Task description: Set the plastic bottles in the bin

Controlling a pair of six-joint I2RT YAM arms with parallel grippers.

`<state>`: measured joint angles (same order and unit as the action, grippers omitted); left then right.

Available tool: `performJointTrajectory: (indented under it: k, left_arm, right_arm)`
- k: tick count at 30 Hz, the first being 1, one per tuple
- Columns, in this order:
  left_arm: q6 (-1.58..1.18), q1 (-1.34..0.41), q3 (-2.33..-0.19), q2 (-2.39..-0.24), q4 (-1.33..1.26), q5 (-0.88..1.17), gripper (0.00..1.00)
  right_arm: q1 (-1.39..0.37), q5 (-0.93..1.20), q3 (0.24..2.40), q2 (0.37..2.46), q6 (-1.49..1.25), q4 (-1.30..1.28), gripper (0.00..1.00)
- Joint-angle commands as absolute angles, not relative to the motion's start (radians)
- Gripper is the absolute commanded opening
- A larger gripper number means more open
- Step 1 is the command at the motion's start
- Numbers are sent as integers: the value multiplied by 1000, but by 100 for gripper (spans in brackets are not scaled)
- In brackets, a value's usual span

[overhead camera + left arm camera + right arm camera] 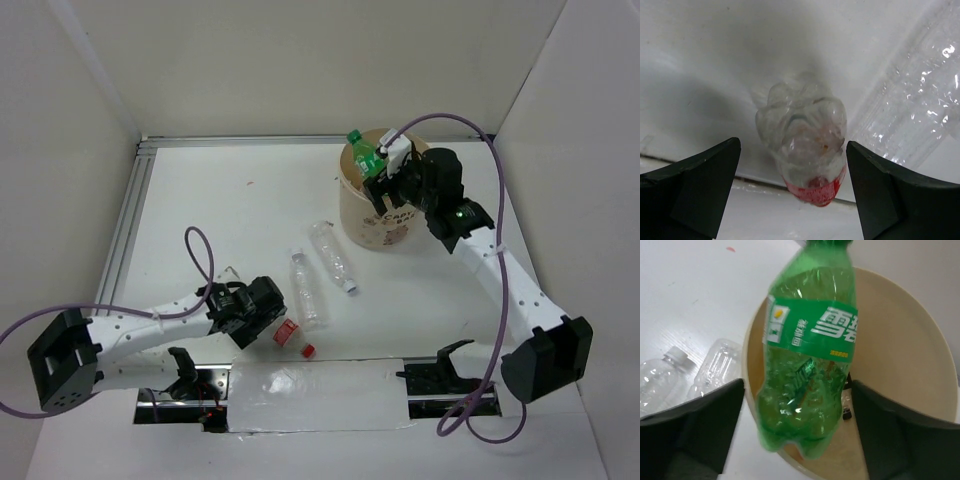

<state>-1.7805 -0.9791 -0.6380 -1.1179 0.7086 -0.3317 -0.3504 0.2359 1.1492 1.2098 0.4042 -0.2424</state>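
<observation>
Top external view: the right gripper (384, 172) hangs over the far right of the white table (220, 200), above the large round beige bin (365, 226) with printed lettering. It has the green plastic bottle with a green-and-white label (364, 154) between its fingers. In the right wrist view the bottle's base is above the bin's near rim, and bare rim shows between the bottle and the left finger. The jaws stand wider than the bottle, so I judge the grip is let go; whether the other finger touches I cannot tell.

The step in hand is the drop of this bottle into the bin.

At the near left, the left gripper (792, 146) is spread wide on either side of a crushed clear plastic bottle with a red label (805, 145), touching nothing. A red cap (308, 350) is on its neck. Two clear plastic bottles (308, 290) (333, 258) lie between that arm and the bin.

Next, the left jaws should close on the crushed bottle, which looks soft and may slip or buckle.
</observation>
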Motion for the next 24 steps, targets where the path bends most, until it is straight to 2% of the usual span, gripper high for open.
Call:
performJointTrajectory:
  k: [1,10,12,14,15,18,19,20,21,22,24]
  left_arm:
    - [-1698,-937,-634,-1190,595,-319,100]
    - [-1614,-905,-611,-1313,510,-301,100]
    - [-1600,-887,-611,-1339,499,-279,90]
    - [-1578,-887,-627,-1350,499,-279,75]
    - [-1568,-896,-638,-1350,518,-279,56]
    - [-1546,-925,-696,-1272,598,-317,38]
    - [-1519,-925,-716,-1246,621,-327,27]
    - [-1519,-937,-763,-1195,653,-340,23]
    - [-1503,-937,-796,-1169,691,-375,17]
    - [-1476,-951,-872,-1125,757,-424,10]
    - [-1438,-951,-955,-1091,791,-454,6]
  right_arm:
    - [-307,256,1255,1235,364,-265,100]
    - [-236,488,1180,1129,295,-296,100]
    - [-227,524,1154,1094,282,-296,100]
    - [-227,561,1123,1069,282,-307,100]
    - [-227,616,1123,1045,323,-340,100]
    - [-227,742,1095,999,428,-438,100]
    - [-227,770,1080,990,513,-472,98]
    - [-227,788,1063,980,549,-503,91]
    - [-227,802,1052,964,567,-534,77]
    - [-218,802,1022,944,577,-543,43]
    - [-209,802,985,933,577,-543,15]
